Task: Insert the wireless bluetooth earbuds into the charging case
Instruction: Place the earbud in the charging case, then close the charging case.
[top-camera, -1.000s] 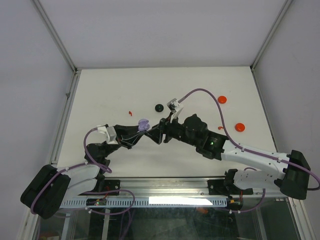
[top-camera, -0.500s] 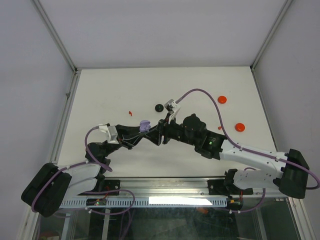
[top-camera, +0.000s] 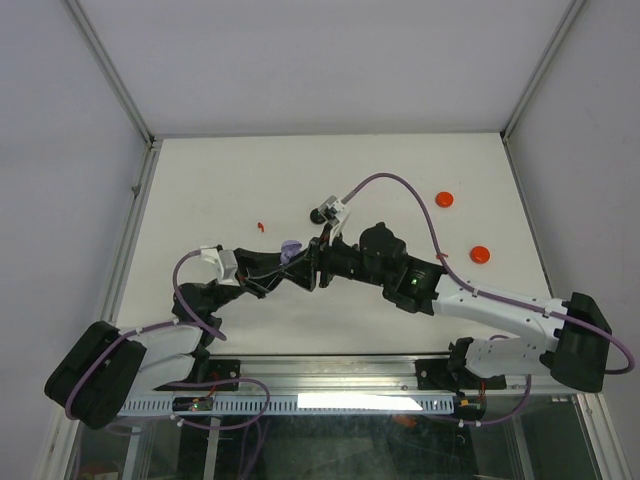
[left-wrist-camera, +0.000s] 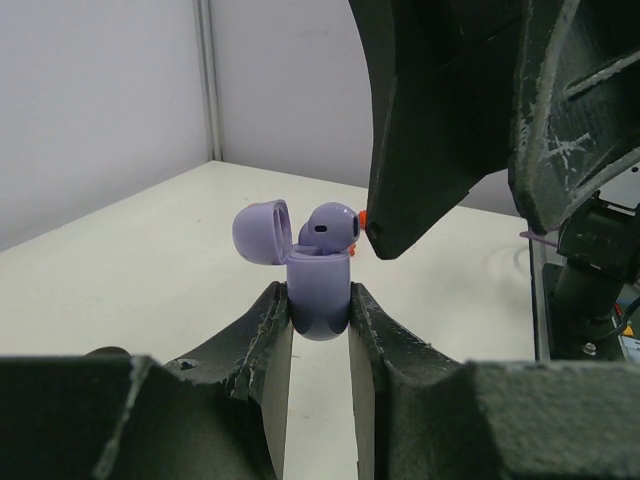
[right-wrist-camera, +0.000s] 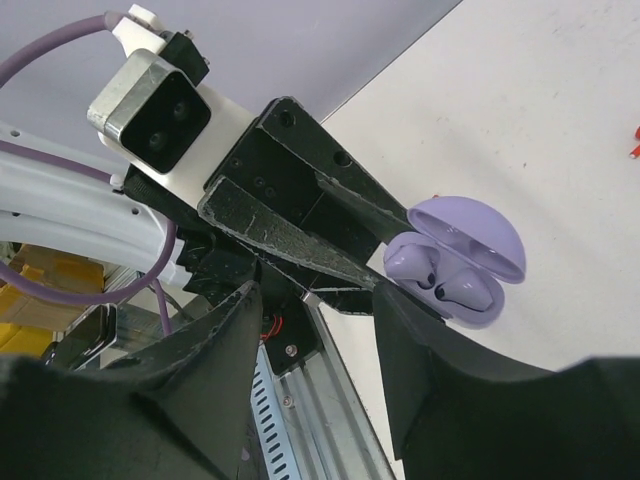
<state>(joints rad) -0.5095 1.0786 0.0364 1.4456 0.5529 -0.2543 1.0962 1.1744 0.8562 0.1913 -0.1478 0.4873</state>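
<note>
The left end effector (left-wrist-camera: 320, 325) is clamped on the open lavender case (left-wrist-camera: 319, 293), held mid-bench; the right end effector (right-wrist-camera: 318, 345) hangs beside it, fingers apart and empty. One lavender earbud (left-wrist-camera: 331, 228) looks proud of its socket, so a careless nudge from the right finger could flick it out, or twist the case in its narrow grip.

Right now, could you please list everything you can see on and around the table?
Charging case: one, lavender, lid open, clamped upright in the left gripper.
Earbuds: two, lavender, sitting in the case.
Round discs: two, red-orange, far right of the table.
Black disc: one, near table centre, partly hidden by the right wrist camera.
Small red pieces: two, one left of centre, one at the right by the right arm's cable.
Table: one, white.
Left gripper: shut on the case.
Right gripper: open, beside the case.
</note>
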